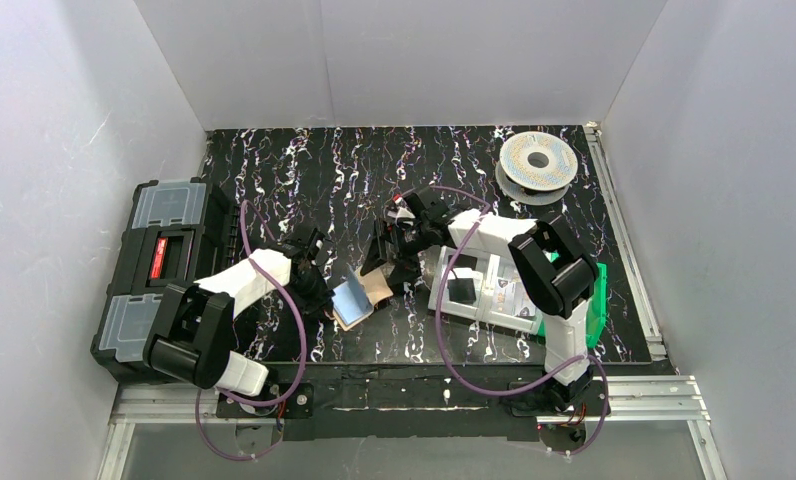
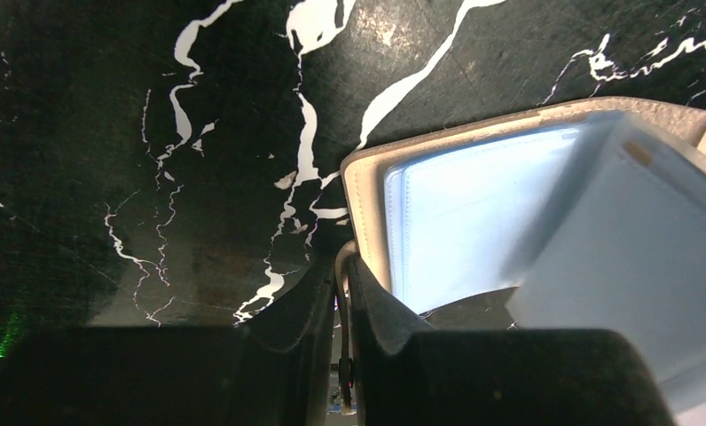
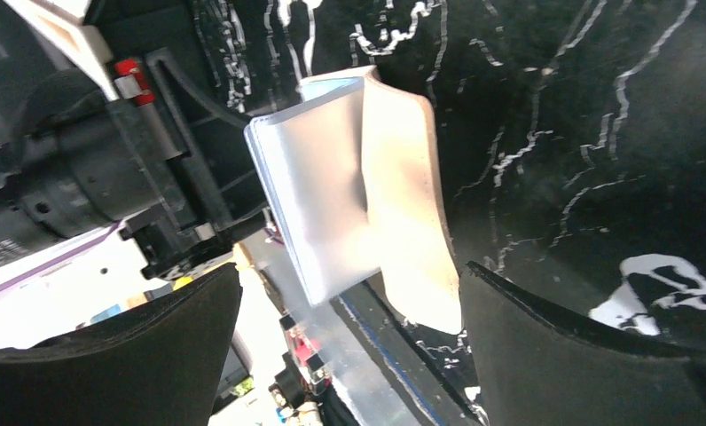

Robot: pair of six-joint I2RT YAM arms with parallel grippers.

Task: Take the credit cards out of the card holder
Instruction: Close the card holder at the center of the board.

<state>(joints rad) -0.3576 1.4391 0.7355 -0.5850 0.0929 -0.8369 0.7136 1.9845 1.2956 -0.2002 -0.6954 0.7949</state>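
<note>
The tan card holder [image 1: 377, 290] stands open on the black marbled table, near the middle front. A pale blue inner pocket [image 1: 352, 299] sits in its left panel. My left gripper [image 1: 324, 294] is shut on the holder's left edge. In the left wrist view the fingers [image 2: 318, 306] pinch the tan rim [image 2: 360, 191], with the pocket [image 2: 456, 222] just beyond. My right gripper [image 1: 386, 262] is open, just behind the holder. In the right wrist view its jaws [image 3: 351, 271] stand wide apart, facing the silvery inner flap and the tan panel [image 3: 411, 222].
A black toolbox [image 1: 159, 270] lies at the left edge. A clear compartment tray [image 1: 484, 285] and a green bin [image 1: 599, 300] sit to the right under the right arm. A filament spool [image 1: 537, 160] stands at the back right. White walls enclose the table.
</note>
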